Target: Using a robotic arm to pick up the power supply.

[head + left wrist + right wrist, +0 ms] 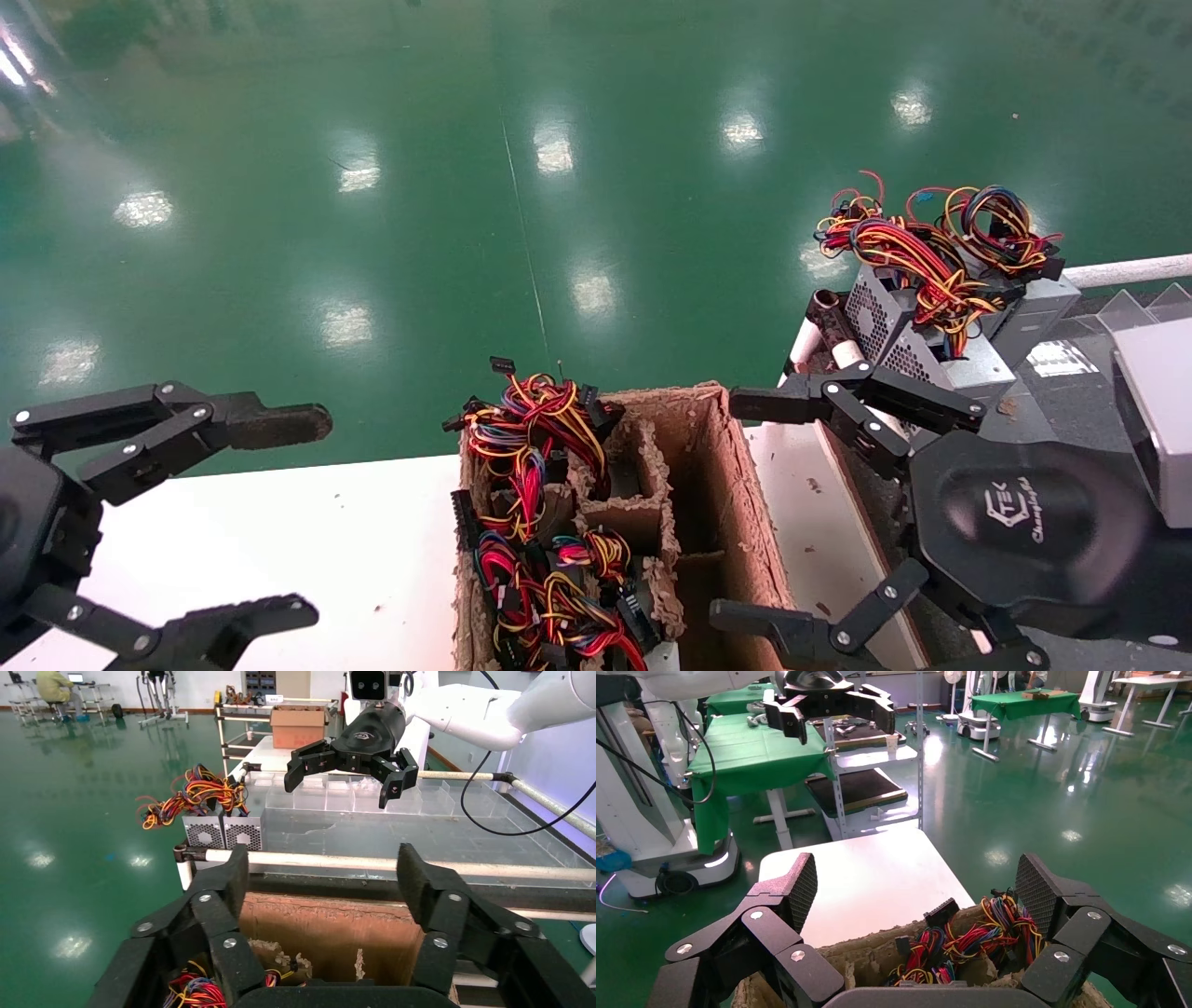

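nearest in the head view, the right tool [745,508], black with a white logo on its rounded body, hangs with fingers spread wide over the right rim of the cardboard box [736,485], gripping nothing. the left tool [312,517] hovers, also wide open and empty, over the left part of the white bench [279,540]. the power supply [917,340], a silver-grey metal box under a tangle of wires [931,242], sits at the far left corner of the conveyor table [1071,373] to the right of the bench, just beyond the right tool's upper finger. more wire bundles [540,531] fill the cardboard box's left compartments.

the left wrist view shows the right tool [344,776] open above the conveyor table, with the power supply [221,832] at that table's corner and apart from it.

the right wrist view shows the right tool's own fingers [796,888] spread above the cardboard box [877,959].

the power supply looks heavy, rigid and smooth, so a grip across its flat metal sides seems safest; the loose wires would likely slip or snag.
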`<state>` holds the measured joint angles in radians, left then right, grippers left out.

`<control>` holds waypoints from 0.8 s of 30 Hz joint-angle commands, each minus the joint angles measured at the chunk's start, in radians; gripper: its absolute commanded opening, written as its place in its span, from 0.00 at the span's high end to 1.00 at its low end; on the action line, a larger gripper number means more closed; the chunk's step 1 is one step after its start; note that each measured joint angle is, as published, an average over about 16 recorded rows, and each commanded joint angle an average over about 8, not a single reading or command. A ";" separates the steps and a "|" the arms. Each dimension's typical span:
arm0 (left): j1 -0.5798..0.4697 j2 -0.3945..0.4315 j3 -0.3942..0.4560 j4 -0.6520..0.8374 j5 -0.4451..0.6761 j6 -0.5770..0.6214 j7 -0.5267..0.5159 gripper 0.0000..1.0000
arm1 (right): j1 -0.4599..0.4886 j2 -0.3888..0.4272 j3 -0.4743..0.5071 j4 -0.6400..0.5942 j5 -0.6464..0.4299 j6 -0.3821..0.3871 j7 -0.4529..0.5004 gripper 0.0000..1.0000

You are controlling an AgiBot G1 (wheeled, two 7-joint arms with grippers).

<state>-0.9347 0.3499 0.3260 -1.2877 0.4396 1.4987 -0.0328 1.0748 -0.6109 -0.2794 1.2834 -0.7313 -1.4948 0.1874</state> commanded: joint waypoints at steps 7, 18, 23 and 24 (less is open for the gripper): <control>0.000 0.000 0.000 0.000 0.000 0.000 0.000 1.00 | 0.000 0.000 0.000 0.000 0.000 0.000 0.000 0.00; 0.000 0.000 0.000 0.000 0.000 0.000 0.000 1.00 | 0.000 0.000 0.000 0.000 0.000 0.000 0.000 0.00; 0.000 0.000 0.000 0.000 0.000 0.000 0.000 1.00 | 0.000 0.000 0.000 0.000 0.000 0.000 0.000 0.00; 0.000 0.000 0.000 0.000 0.000 0.000 0.000 1.00 | 0.000 0.000 0.000 0.000 0.000 0.000 0.000 0.00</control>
<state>-0.9347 0.3499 0.3260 -1.2878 0.4396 1.4987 -0.0328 1.0748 -0.6109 -0.2794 1.2834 -0.7313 -1.4948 0.1874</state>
